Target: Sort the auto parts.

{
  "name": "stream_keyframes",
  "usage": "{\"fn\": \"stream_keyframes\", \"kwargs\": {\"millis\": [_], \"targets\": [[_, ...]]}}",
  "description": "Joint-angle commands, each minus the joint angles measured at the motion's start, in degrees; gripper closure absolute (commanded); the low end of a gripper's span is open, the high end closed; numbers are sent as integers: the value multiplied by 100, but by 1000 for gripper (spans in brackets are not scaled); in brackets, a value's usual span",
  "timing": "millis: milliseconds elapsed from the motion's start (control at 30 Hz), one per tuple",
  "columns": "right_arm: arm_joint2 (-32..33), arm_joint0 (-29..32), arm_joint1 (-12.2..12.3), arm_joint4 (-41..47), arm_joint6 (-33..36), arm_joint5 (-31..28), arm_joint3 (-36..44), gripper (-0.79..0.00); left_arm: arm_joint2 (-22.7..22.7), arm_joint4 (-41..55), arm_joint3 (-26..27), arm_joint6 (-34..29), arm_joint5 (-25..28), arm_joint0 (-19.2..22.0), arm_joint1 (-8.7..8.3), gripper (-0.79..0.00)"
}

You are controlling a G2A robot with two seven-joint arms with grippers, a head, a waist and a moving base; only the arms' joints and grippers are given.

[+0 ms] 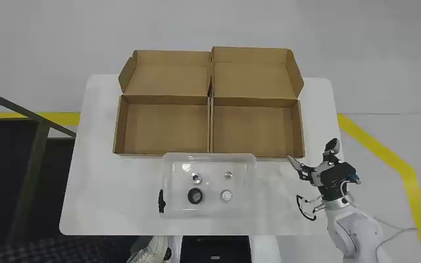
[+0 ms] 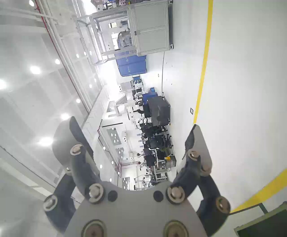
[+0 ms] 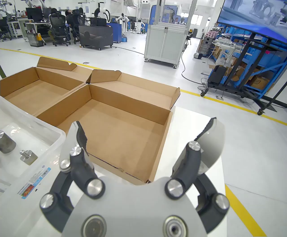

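Four auto parts [image 1: 195,195] sit unsorted in the clear bin [image 1: 209,166], neither cardboard box [image 1: 161,128] holds any yet, and our left hand [image 2: 134,123] and right hand [image 3: 145,128] are both spread apart.

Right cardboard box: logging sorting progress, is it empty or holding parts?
Empty: the right cardboard box shows a bare brown floor, with nothing lying on it, in both the top and right wrist views.

A white counter [image 1: 99,191] stands on a pale floor [image 1: 368,59] crossed by yellow tape [image 1: 378,148]. Beyond its far edge are a framed cabinet [image 3: 166,40], office chairs [image 3: 58,29] and a big screen [image 3: 253,15] on a wheeled stand.
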State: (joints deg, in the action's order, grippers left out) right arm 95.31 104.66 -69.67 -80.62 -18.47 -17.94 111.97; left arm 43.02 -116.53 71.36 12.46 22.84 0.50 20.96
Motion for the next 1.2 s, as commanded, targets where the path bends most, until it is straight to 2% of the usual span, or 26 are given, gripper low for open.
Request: {"fn": "stream_keyframes", "kwargs": {"millis": [0, 533, 600, 900, 1167], "targets": [[0, 0, 0, 0, 0, 0, 0, -785, 0, 0, 0, 0, 0, 0, 0, -784], [-27, -3, 0, 34, 5, -59, 6, -785, 0, 0, 0, 0, 0, 0, 0, -785], [-65, -109, 29, -212, 339, -332, 43, -785, 0, 0, 0, 0, 0, 0, 0, -785], [-160, -318, 159, -434, 760, -2023, 508, -785, 0, 0, 0, 0, 0, 0, 0, -785], [-451, -594, 256, -405, 1001, -3270, 681, -785, 0, 0, 0, 0, 0, 0, 0, -785]]}}
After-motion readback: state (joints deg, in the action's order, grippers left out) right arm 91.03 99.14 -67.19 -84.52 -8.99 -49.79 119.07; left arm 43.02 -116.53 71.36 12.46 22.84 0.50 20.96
